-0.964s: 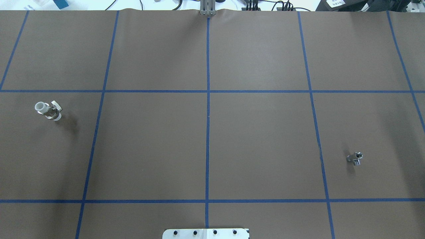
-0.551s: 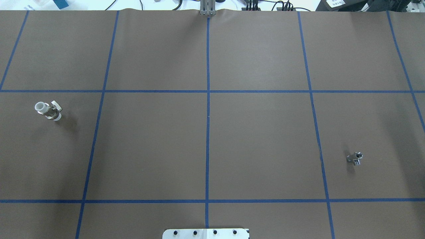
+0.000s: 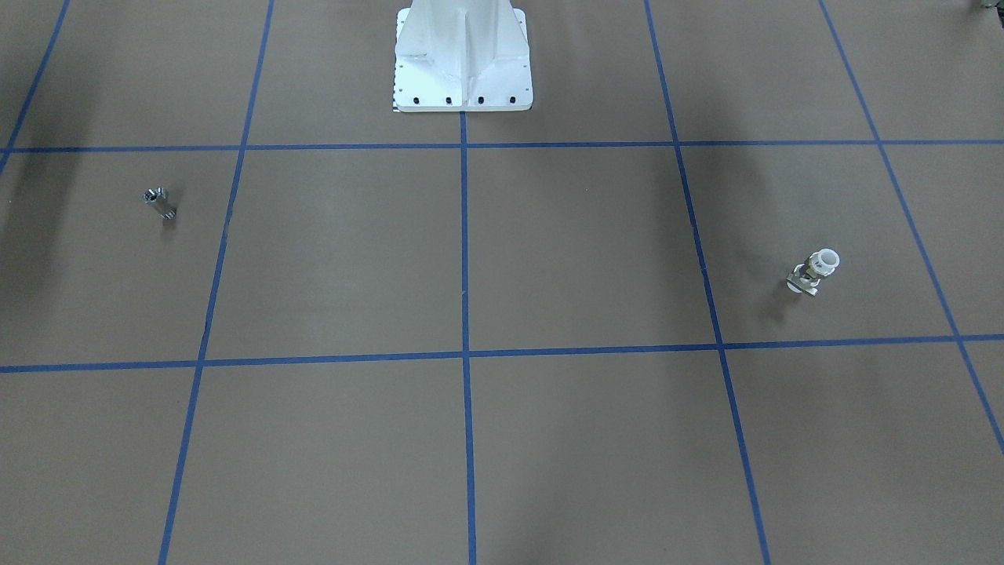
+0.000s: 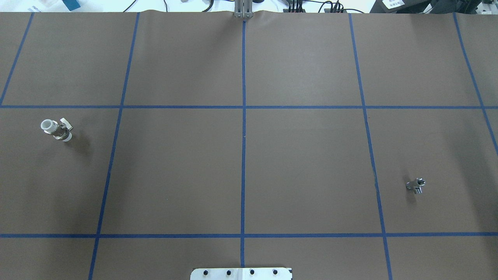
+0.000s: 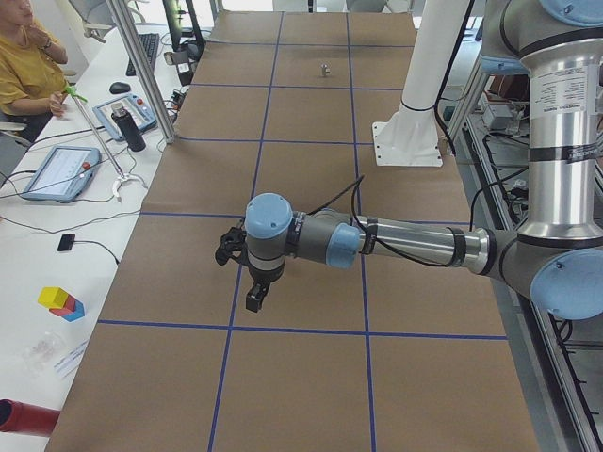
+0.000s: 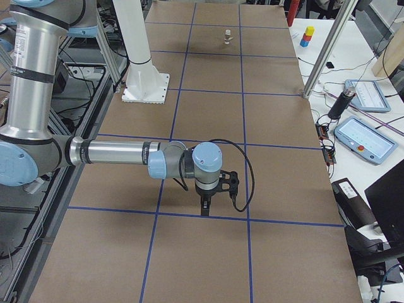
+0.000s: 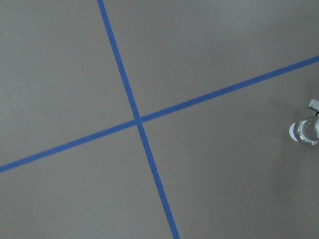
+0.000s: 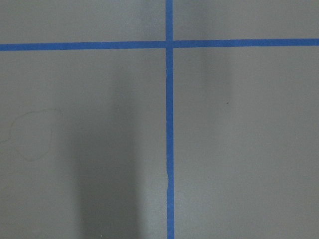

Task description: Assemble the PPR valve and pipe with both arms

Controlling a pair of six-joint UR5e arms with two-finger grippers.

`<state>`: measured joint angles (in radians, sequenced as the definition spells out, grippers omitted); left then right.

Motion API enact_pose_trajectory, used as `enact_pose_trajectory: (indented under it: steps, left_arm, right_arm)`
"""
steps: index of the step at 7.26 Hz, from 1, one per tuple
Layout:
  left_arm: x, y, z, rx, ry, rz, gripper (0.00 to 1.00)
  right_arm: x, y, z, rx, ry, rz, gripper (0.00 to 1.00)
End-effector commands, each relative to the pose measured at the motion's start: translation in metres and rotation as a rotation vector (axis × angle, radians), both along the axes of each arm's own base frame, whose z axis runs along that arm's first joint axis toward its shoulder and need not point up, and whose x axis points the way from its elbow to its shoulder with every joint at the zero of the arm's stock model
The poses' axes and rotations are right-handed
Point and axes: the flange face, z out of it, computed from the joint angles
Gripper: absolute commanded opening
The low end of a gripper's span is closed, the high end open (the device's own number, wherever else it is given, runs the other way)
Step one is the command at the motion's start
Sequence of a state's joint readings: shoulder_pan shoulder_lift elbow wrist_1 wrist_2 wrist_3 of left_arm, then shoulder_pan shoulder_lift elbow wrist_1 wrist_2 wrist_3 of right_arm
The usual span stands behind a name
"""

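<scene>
1. The PPR valve [image 4: 56,130] is standing at the middle left of the overhead view, its white collar uppermost, on the brown table [image 4: 303,163] just inside the leftmost column of the blue tape grid [image 4: 243,155].
2. The pipe [image 4: 416,185] is sitting at the lower right of that same view, well apart from the valve, with nothing touching it.
3. The left arm [image 5: 405,243] is reaching across the middle of the left side view, with the left gripper [image 5: 255,298] pointing down above the table; I cannot tell whether its fingers are spread or pressed together.
4. The right arm [image 6: 113,153] is stretching across the middle of the right side view, with the right gripper [image 6: 204,207] hanging over a tape line; its finger gap cannot be told either.
5. The left wrist view is catching the valve at its right edge.
6. The white pedestal [image 3: 463,55] is standing at the top centre of the front-facing view.
7. A person [image 5: 24,66] is sitting at the upper left of the left side view.
</scene>
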<state>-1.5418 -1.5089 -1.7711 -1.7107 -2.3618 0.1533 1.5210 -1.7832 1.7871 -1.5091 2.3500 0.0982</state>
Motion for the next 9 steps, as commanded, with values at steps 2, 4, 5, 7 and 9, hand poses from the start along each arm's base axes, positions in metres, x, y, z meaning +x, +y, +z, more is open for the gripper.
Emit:
enact_pose_trajectory:
  steps: [2,4,5,7,9]
  left_arm:
    - [0.019,-0.028,-0.039,0.068,0.035,-0.031,1.0]
    - [0.074,-0.025,-0.051,0.085,0.102,-0.041,1.0]
    - [0.096,-0.02,-0.053,0.074,0.134,-0.043,1.0]
    - [0.152,-0.012,-0.058,-0.058,0.166,-0.058,1.0]
    - [0.192,-0.011,-0.052,-0.079,0.082,-0.108,1.0]
  right_arm:
    - [0.0,0.0,0.0,-0.001,0.0,0.001,1.0]
    - [0.0,0.001,0.001,-0.003,0.0,-0.001,1.0]
    - [0.0,0.002,0.002,-0.004,0.0,0.001,1.0]
    - [0.0,0.002,0.002,-0.004,0.0,0.001,1.0]
    - [0.0,0.002,0.002,-0.004,0.0,0.001,1.0]
